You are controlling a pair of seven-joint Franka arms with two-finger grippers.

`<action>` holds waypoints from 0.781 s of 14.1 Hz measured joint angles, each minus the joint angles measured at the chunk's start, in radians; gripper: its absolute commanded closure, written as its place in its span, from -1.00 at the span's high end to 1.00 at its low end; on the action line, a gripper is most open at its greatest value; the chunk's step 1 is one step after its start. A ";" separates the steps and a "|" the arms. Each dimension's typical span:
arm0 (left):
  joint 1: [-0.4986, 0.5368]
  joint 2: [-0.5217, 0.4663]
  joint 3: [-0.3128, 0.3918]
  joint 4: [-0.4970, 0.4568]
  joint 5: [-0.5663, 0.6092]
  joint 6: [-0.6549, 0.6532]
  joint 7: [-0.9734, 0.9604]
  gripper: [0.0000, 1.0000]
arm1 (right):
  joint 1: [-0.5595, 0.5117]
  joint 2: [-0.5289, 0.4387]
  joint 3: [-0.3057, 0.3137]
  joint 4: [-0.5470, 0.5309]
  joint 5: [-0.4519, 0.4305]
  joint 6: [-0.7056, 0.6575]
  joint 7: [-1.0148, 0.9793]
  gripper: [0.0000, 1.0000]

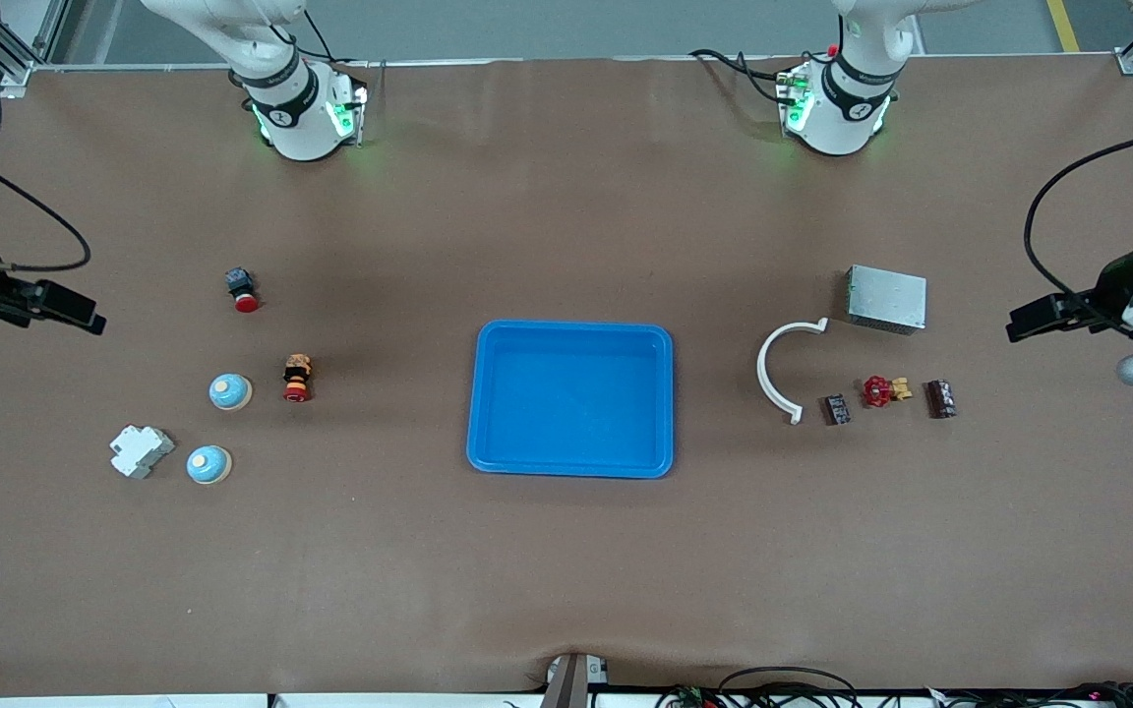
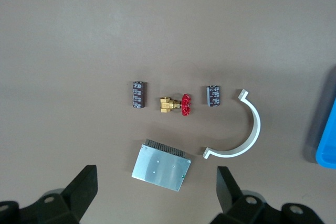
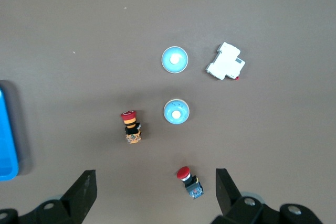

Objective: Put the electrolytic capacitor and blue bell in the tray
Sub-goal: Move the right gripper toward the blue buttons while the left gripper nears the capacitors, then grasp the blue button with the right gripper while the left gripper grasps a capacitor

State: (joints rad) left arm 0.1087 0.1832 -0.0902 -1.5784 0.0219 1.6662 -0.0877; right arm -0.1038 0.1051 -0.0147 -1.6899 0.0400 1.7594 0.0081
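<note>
Left gripper [image 2: 155, 192] open over dark cylindrical capacitors [image 2: 138, 94].

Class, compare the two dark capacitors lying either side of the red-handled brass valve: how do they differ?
The capacitor toward the left arm's end looks longer than the capacitor beside the white curved clamp. The first lies slightly farther from the front camera. Both are dark cylinders lying on their sides, flanking the valve.

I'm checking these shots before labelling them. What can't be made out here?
- Tray: whole in the front view; both wrist views cut it off at the picture's edge.
- Capacitors: printing too small to read in the left wrist view.
- Both end effectors: fingertips are cut off by the wrist pictures' lower edge.
</note>
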 measured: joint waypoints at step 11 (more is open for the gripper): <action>0.048 0.203 0.005 -0.010 0.021 0.119 -0.036 1.00 | -0.037 0.402 -0.001 0.110 -0.012 0.330 -0.158 1.00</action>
State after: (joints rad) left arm 0.1568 0.3858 -0.0850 -1.5887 0.0425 1.7849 -0.1237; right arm -0.1408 0.5072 -0.0153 -1.5797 0.0283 2.0889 -0.1502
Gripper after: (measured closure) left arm 0.000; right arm 0.000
